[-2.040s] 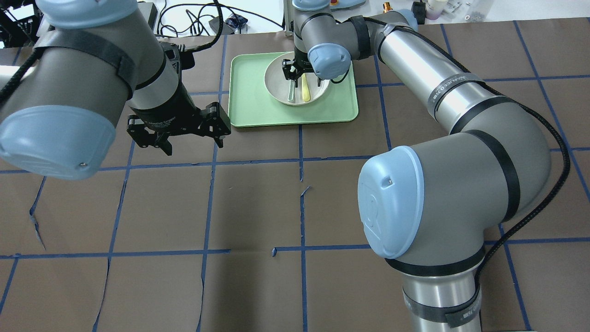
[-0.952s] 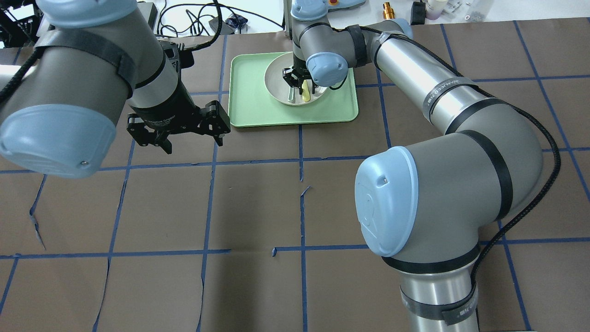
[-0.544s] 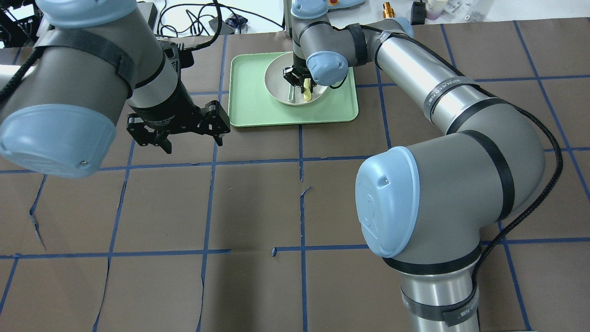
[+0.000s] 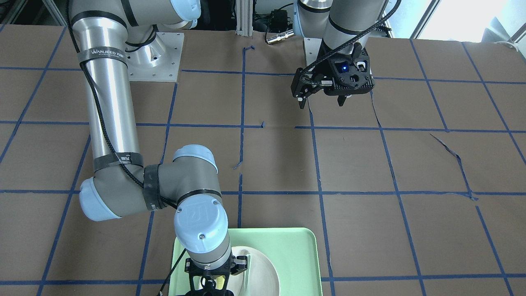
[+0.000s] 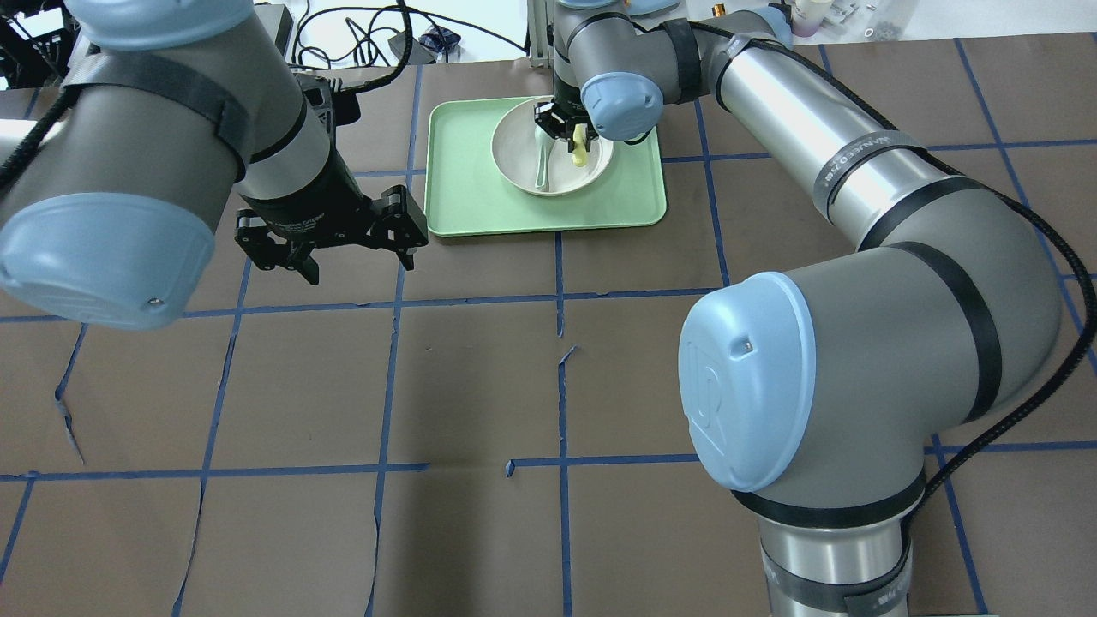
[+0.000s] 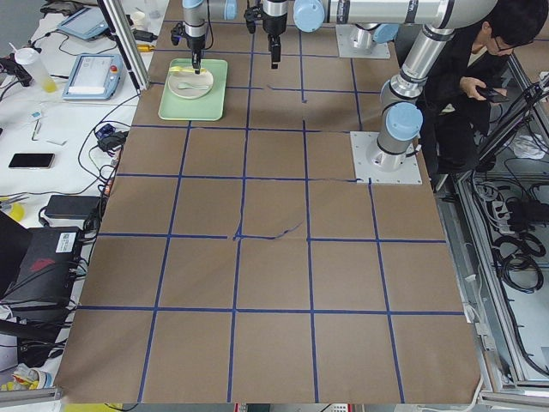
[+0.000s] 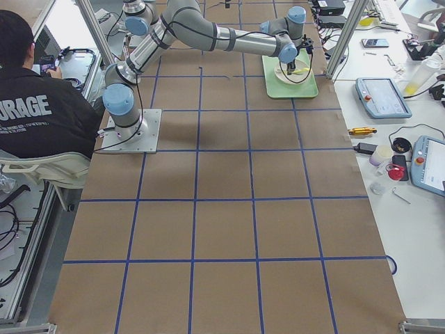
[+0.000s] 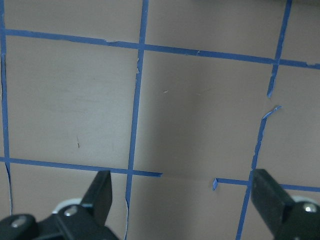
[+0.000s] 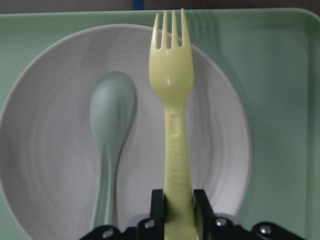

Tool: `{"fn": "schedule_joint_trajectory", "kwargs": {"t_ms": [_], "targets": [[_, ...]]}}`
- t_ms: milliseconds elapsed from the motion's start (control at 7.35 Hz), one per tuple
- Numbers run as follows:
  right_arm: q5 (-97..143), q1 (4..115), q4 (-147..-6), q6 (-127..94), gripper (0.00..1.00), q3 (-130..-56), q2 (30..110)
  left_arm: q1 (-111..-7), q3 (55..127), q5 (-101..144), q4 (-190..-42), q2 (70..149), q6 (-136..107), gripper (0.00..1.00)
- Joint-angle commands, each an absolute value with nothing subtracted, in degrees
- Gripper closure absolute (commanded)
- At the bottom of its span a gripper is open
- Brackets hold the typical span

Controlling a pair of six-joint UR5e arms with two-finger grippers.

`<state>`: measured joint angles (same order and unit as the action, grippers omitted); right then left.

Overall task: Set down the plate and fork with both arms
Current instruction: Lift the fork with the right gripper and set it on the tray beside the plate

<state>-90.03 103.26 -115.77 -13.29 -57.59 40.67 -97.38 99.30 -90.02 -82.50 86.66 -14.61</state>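
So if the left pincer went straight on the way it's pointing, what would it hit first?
Just the table. The left pincer is open and points down at bare brown paper crossed by blue tape. Nothing lies in between, as far as its wrist view shows.

A robotics lab. Two robot arms (image 5: 857, 343) are bolted by metal base plates (image 6: 390, 159) to a big table (image 5: 471, 386) covered in brown paper and marked off in squares with blue tape (image 5: 563, 461). In the left-end view, a white bench (image 6: 51, 129) along 9 o'clock carries a control tablet with a red stop button (image 6: 92, 75), a phone (image 6: 26, 160), a black box (image 6: 64, 206) and loose wires. An aluminium frame post (image 6: 116, 34) rises at 11 o'clock. A person in black (image 6: 455, 77) stands behind the arms at 1 o'clock, and cables (image 6: 523, 249) lie at 3 o'clock.
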Motion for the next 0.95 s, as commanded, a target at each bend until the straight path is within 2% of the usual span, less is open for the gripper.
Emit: {"fn": "schedule_joint_trajectory", "kwargs": {"t_ms": [0,272,816], "targets": [[-89.3,100.1,-116.1,-13.4,0.85,-62.6,43.8,-97.4,99.3,-90.1,-82.5,86.7,-14.7,0.00],[-89.3,99.6,-119.8,-12.7,0.84,-66.8,43.8,-97.4,99.3,-90.0,-82.4,86.7,-14.6,0.00],[-89.3,98.1,-120.0,-10.2,0.84,-68.5,43.7,-97.4,99.4,-90.0,-82.4,86.7,-14.5,0.00]]}}
